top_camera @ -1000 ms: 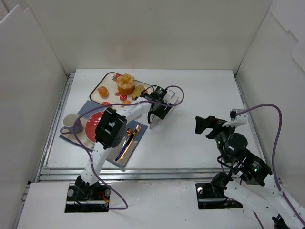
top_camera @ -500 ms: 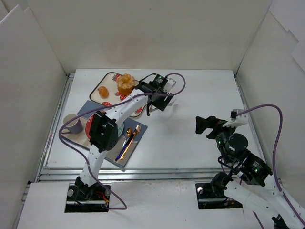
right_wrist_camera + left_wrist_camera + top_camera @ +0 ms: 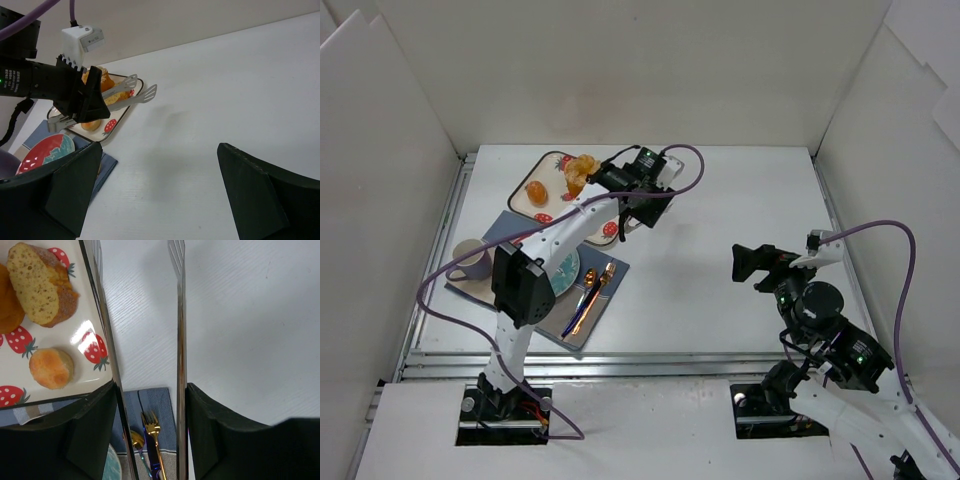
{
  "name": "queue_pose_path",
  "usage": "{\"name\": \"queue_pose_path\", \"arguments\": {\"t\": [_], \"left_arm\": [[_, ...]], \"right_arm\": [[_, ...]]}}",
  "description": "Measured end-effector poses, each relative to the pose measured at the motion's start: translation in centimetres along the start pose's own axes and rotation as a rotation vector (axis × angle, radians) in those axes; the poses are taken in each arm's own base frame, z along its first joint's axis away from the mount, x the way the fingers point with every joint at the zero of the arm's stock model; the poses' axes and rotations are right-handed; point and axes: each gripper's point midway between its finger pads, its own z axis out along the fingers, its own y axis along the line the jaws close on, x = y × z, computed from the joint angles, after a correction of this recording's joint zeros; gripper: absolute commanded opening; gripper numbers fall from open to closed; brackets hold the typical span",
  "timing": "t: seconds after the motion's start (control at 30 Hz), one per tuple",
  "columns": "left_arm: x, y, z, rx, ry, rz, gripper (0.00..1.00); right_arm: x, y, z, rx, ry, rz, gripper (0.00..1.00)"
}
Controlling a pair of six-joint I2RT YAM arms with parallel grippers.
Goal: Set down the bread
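Table (image 3: 740, 200): white surface inside white walls; both arms are mounted at its 6 o'clock edge.
Tray (image 3: 55, 337): white with a strawberry print, at about 11 o'clock on the table in the top view.
The bread (image 3: 51, 368): small round golden bun lying on the tray near the edge that faces the placemat. In the left wrist view it is at 9 o'clock of the frame and at 6 o'clock of the slice. Nothing touches it.
Slice (image 3: 37, 282): tan crumb with a brown crust, flat on the tray, apart from the bread.
Oval roll (image 3: 536, 192): orange, at the tray's 9 o'clock side in the top view.
Left gripper (image 3: 136, 255): claw spread wide and holding metal tongs. It hangs over the tray's 3 o'clock edge, with one arm of the tongs lying along that edge in the wrist view and the other over bare table. The bread sits outside the gap, at 9 o'clock of the nearer arm of the tongs.
Right gripper (image 3: 748, 263): claw wide apart and empty, at about 4 o'clock on the table, well apart from the tray and facing 9 o'clock.
Placemat (image 3: 155, 400): blue, at 6 o'clock of the tray, its edge just beside the tray.
Fork (image 3: 152, 432): gold, lying on the placemat.
Mug (image 3: 470, 260): lilac, at the placemat's 9 o'clock end.
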Motion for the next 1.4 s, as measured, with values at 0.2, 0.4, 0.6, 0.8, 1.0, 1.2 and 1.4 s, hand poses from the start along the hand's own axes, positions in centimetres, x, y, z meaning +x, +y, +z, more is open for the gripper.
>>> {"name": "queue_pose_path", "arguments": {"t": [0.2,0.4,0.6,0.8,1.0,1.2,1.4], "left_arm": [[0.8,1.3,-2.9,-0.027,-0.007,-0.017,0.50],[3.2,4.3,-5.9,-0.088,-0.004,-0.079,0.50],[8.3,6.6,-6.5,-0.130,0.061,-0.146,0.51],[10.8,7.3,-6.8,-0.142,0.078,-0.189,0.51],[11.5,8.6,-7.1,-0.164,0.060,-0.235,0.51],[12.2,9.3,-6.7,-0.181,0.065,-0.259,0.51],[12.6,9.4,-6.3,-0.184,0.065,-0.268,0.51]], "right_arm": [[0.1,0.1,0.0,-0.004,0.005,-0.002,0.98],[0.2,0.2,0.0,-0.010,0.008,-0.002,0.98],[0.2,0.3,0.0,-0.016,0.011,-0.002,0.98],[0.3,0.3,0.0,-0.015,0.012,-0.003,0.98],[0.3,0.3,0.0,-0.015,0.015,-0.005,0.98],[0.3,0.3,0.0,-0.015,0.015,-0.005,0.98],[0.3,0.3,0.0,-0.014,0.014,-0.004,0.98]]}}
